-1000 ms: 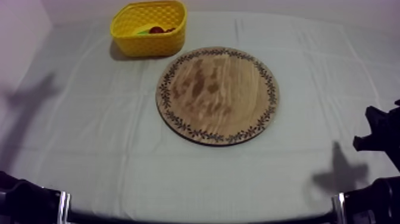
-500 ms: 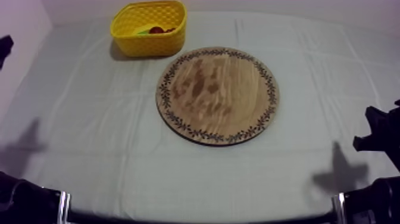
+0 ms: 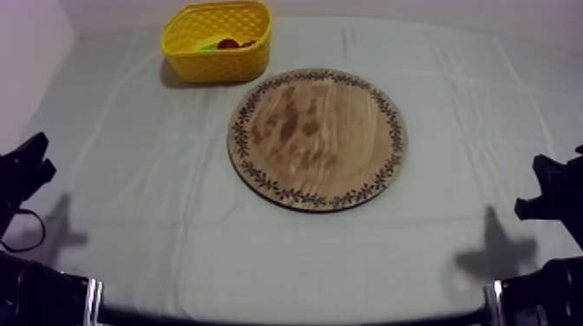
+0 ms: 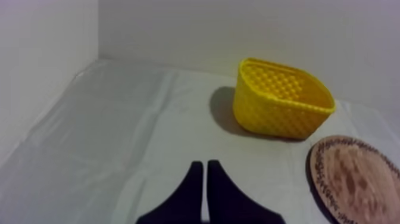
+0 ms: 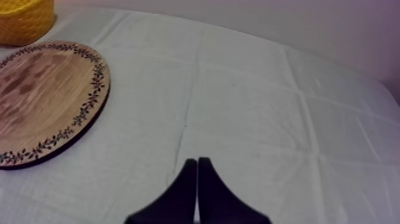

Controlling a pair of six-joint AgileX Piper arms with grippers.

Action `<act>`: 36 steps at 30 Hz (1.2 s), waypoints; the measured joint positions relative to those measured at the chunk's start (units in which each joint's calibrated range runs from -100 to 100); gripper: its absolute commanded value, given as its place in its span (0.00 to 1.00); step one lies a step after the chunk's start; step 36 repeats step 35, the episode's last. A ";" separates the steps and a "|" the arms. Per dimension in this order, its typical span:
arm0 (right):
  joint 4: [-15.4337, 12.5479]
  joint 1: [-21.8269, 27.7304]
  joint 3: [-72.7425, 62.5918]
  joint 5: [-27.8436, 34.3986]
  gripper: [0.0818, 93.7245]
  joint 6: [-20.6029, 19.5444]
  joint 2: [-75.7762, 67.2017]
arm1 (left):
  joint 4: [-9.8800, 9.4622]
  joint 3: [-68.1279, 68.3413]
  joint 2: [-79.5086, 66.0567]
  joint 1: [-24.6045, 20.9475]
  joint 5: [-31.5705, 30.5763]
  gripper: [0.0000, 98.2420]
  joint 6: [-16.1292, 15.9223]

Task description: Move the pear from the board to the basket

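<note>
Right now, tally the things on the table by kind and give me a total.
Wooden board: 1
Yellow basket: 1
Small red fruit, in the basket: 2
Greenish fruit, in the basket, probably the pear: 1
Total: 5

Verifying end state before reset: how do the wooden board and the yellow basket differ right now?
Load: the wooden board lies bare; the yellow basket holds two small red fruits and a green-yellow piece I cannot identify.
Shape: the board is a flat disc with a patterned rim; the basket has tall lattice walls.
Place: the board sits mid-table, the basket beyond it, toward my left.
Shared: both rest on the cloth, apart.
</note>
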 measured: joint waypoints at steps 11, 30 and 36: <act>0.00 -0.04 0.00 0.00 0.00 0.00 0.00 | 8.12 2.80 -8.15 -0.23 8.37 0.00 -9.10; 0.00 -0.11 0.00 0.00 0.00 0.00 0.00 | 8.60 2.84 -8.65 -4.45 8.79 0.00 -9.48; 0.00 -0.11 0.00 0.00 0.00 0.00 0.00 | 8.61 2.84 -8.65 -4.61 8.63 0.00 -9.56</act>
